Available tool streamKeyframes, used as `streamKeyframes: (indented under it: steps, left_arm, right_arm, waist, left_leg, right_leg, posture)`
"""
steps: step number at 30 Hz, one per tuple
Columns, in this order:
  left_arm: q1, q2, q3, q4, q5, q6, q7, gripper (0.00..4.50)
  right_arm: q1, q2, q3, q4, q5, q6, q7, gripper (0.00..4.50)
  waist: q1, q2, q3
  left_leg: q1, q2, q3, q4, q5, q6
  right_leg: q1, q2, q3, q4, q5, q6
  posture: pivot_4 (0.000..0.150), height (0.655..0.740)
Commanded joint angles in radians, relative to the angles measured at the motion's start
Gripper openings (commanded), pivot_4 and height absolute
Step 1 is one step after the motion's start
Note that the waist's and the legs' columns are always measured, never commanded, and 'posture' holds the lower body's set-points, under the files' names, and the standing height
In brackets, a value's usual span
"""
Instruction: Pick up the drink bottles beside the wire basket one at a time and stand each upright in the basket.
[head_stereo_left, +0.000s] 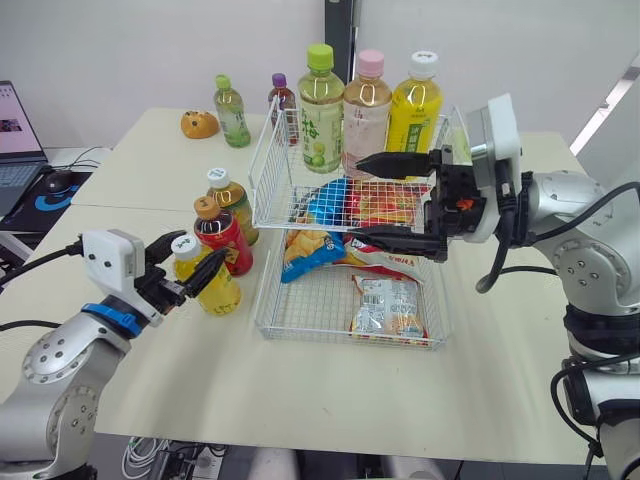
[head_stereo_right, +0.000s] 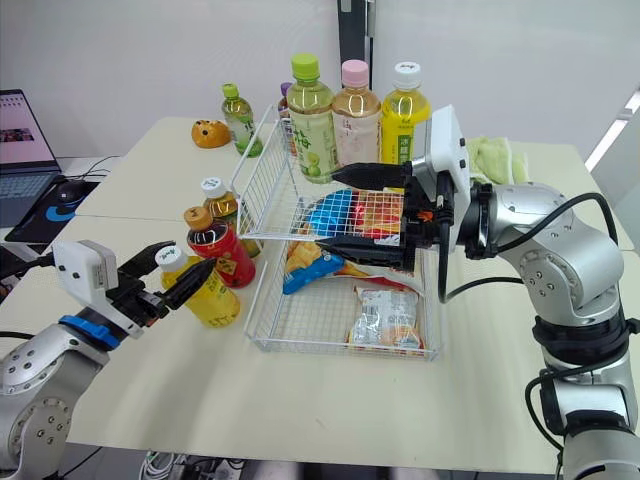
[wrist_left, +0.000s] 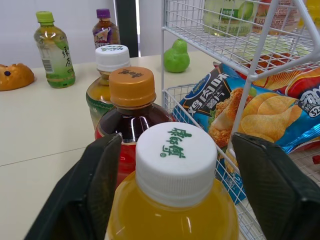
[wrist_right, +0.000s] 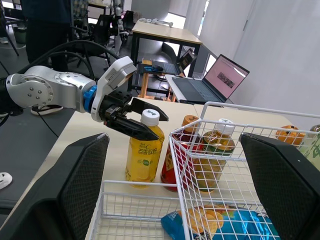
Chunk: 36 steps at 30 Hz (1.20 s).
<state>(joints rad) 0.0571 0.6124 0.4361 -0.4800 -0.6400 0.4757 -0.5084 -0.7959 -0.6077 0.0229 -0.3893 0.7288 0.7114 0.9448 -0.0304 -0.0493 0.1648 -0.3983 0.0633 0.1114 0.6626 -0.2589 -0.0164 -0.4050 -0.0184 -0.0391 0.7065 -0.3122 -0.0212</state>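
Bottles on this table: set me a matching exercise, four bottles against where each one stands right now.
Column 1
1. yellow bottle
2. red-labelled bottle
3. pink-capped bottle
4. small green-capped bottle

Column 2
A. upright on the wire basket's upper shelf
B. between the open fingers of the left tool
C. far across the table, near the orange toy
D. on the table beside the basket, just behind the yellow bottle

Pairs: 1-B; 2-D; 3-A; 4-C
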Motion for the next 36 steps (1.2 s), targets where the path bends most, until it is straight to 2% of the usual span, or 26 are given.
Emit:
streamKeyframes:
  steps: [1,4,5,8,11,17,23,26,30,33,36]
  left_arm:
    - [-0.009,0.001,0.001,-0.016,0.002,-0.008,-0.001,2.37]
    - [-0.003,0.0,0.006,-0.018,-0.002,-0.001,0.002,1.43]
    - [-0.001,0.0,0.009,-0.019,-0.003,0.001,0.003,1.37]
    - [0.002,0.009,0.031,-0.032,-0.02,0.01,0.005,1.37]
    - [-0.02,0.056,0.091,-0.063,-0.102,0.062,-0.009,1.37]
    - [-0.158,0.257,0.264,-0.058,-0.398,0.237,-0.023,1.37]
    - [-0.344,0.533,0.351,0.101,-0.608,0.407,-0.087,1.37]
    - [-0.448,0.638,0.313,0.193,-0.642,0.445,-0.138,1.37]
    - [-0.671,0.715,0.133,0.321,-0.61,0.417,-0.219,1.37]
    - [-0.888,0.71,-0.01,0.402,-0.591,0.424,-0.289,1.37]
    - [-1.137,0.641,-0.15,0.494,-0.556,0.447,-0.351,1.37]
  right_arm:
    - [-0.005,-0.007,-0.029,-0.031,0.017,-0.004,-0.012,4.5]
    - [-0.005,-0.006,-0.028,-0.03,0.017,-0.007,-0.015,4.5]
    - [-0.005,-0.005,-0.027,-0.03,0.017,-0.008,-0.016,4.5]
    - [-0.005,-0.002,-0.026,-0.027,0.016,-0.011,-0.017,4.5]
    - [-0.002,0.002,-0.027,-0.022,0.014,-0.016,-0.018,4.5]
    - [0.008,0.022,-0.041,-0.011,0.016,-0.02,-0.045,4.5]
    - [0.031,0.044,-0.038,-0.018,0.001,-0.041,-0.069,4.5]
    - [0.034,0.043,-0.038,-0.02,-0.003,-0.044,-0.079,4.5]
    - [0.051,0.038,-0.043,-0.033,-0.006,-0.048,-0.102,4.5]
    - [0.059,0.034,-0.056,-0.05,-0.006,-0.044,-0.133,4.5]
    - [0.077,0.017,-0.073,-0.074,-0.005,-0.035,-0.164,4.5]
  waist:
    - [0.001,0.0,0.0]
    - [0.001,0.0,0.0]
    - [0.001,0.0,0.0]
    - [0.001,0.0,0.0]
    - [0.0,0.0,0.0]
    - [0.001,-0.005,0.004]
    - [0.001,-0.002,0.007]
    - [0.0,-0.001,0.008]
    - [0.003,0.0,0.008]
    - [0.006,0.0,0.008]
    - [0.013,-0.002,0.009]
  left_leg:
    - [0.0,0.0,0.0,0.0,0.0,0.0]
    - [0.0,0.0,0.0,0.0,0.0,0.0]
    - [0.0,0.0,0.0,0.0,0.0,0.0]
    - [0.0,0.0,0.0,0.0,0.0,0.0]
    - [0.0,0.0,0.0,0.0,0.0,0.0]
    - [-0.002,0.001,-0.002,0.0,0.001,-0.002]
    - [-0.003,0.0,-0.001,-0.001,0.002,-0.005]
    - [-0.003,0.0,-0.001,-0.002,0.003,-0.006]
    - [-0.003,0.0,0.0,-0.003,0.003,-0.006]
    - [-0.003,0.0,0.0,-0.002,0.003,-0.006]
    - [-0.005,-0.001,0.0,-0.001,0.003,-0.006]
  right_leg:
    - [0.0,0.0,0.0,0.0,0.0,0.0]
    - [0.0,0.0,0.0,-0.001,0.0,0.0]
    - [0.0,0.0,0.0,-0.001,0.0,0.0]
    - [0.0,0.0,0.0,-0.001,0.0,0.0]
    - [0.0,0.0,0.0,-0.001,0.0,0.0]
    - [-0.001,0.0,-0.003,-0.002,0.0,0.0]
    - [0.0,0.0,-0.003,-0.007,0.0,0.001]
    - [0.0,0.0,-0.003,-0.008,0.0,0.001]
    - [0.0,0.0,-0.003,-0.009,0.0,0.002]
    - [-0.001,0.0,-0.002,-0.009,0.0,0.002]
    - [-0.001,0.001,-0.002,-0.009,0.0,0.002]
  posture:
    - [0.15,0.74]
    - [0.15,0.74]
    - [0.15,0.74]
    - [0.15,0.74]
    - [0.15,0.74]
    - [0.15,0.74]
    - [0.15,0.74]
    - [0.15,0.74]
    - [0.15,0.74]
    - [0.15,0.74]
    - [0.15,0.74]
